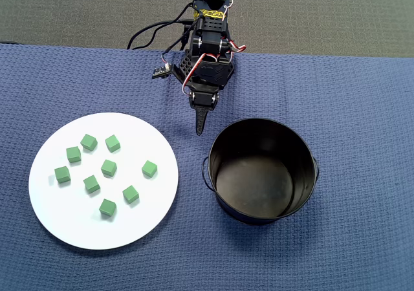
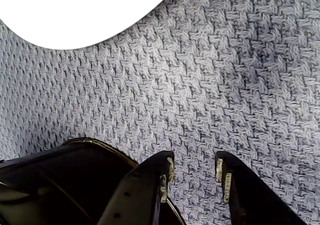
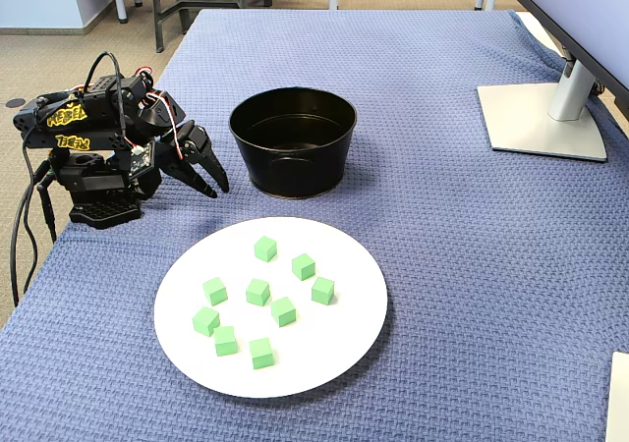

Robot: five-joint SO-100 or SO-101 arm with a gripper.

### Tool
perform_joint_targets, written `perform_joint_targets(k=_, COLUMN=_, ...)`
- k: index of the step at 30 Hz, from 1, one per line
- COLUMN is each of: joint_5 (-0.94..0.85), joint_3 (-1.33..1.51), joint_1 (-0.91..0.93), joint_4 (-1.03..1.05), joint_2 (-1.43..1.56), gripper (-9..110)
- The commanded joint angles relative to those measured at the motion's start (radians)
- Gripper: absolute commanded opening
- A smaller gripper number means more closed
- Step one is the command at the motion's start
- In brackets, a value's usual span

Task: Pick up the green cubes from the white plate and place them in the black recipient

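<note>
I see the gripper (image 3: pixel 213 183) slightly spread and empty, low over the blue cloth (image 3: pixel 472 246) beside the black pot (image 3: pixel 293 142). Nine green cubes (image 3: pixel 258 292) lie scattered on the white plate (image 3: pixel 354 334).

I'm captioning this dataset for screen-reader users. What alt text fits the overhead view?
Nine green cubes lie scattered on a white plate at left on a blue woven cloth, beside an empty black pot at right. The black robot arm's gripper hangs between them, holding nothing.
</note>
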Motion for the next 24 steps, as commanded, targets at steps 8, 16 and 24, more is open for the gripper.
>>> perform_joint_targets(k=8, joint_5=-0.094, joint_3=-0.098, joint_1=0.046, joint_4=-0.123, joint_2=-0.167, gripper=0)
perform_joint_targets(k=16, joint_5=-0.147, joint_3=-0.114, joint_1=0.055, joint_4=-0.127, joint_2=-0.167, gripper=0)
perform_joint_targets(k=24, joint_5=-0.402, joint_3=-0.325, joint_1=0.187, joint_4=-0.069, joint_2=-0.23, gripper=11)
